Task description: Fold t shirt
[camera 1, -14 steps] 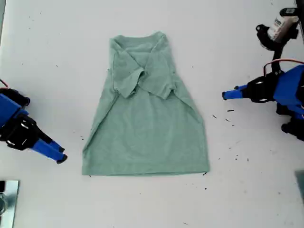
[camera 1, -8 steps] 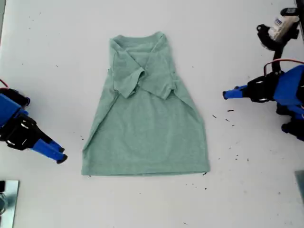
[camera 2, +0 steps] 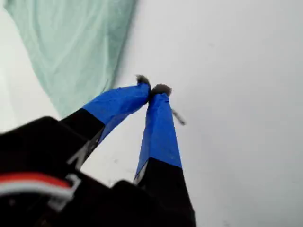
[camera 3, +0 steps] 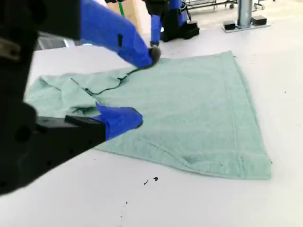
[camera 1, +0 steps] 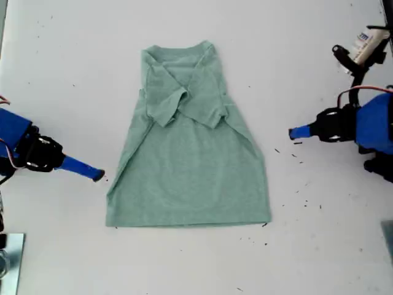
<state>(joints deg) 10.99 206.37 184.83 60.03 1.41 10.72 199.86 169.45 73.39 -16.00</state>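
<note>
Exterior view, left to right: my second gripper [camera 1: 98,176] sits low at the exterior view's left, its tip just beside the left side edge of the t shirt [camera 1: 190,178] but not touching it. The second wrist view shows its jaws well apart and holding nothing.

The t shirt lies flat at the centre of the table [camera 1: 307,61], collar far, hem near. Both sleeves are folded inward across the chest.

At the exterior view's right, my first gripper [camera 1: 293,132] points toward the shirt, well apart from its right edge. The first wrist view shows its tips pressed together and empty.

Judged step: approach for the body fold, sleeves done. The next move calls for the second gripper to pinch the nearby edge. The first gripper must part its jaws and close in on the opposite edge.
</note>
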